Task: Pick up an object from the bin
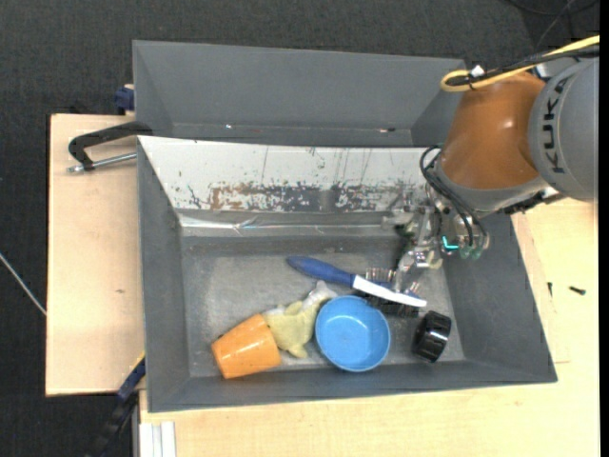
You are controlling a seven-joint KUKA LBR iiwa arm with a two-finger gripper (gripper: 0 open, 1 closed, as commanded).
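orange cup (245,347), pale yellow lump (293,328), blue bowl (352,334), black cap (430,336)

Pretty bright overall, and the light looks like it comes from overhead. The biggest glare is on the bin (157,284) wall straight above the blue bowl (353,333), a washed-out whitish band. The floor around the bowl is dimmer, with only soft, faint shadows close to it. Up and right of the bowl, the orange cover (485,141) has a mild sheen.
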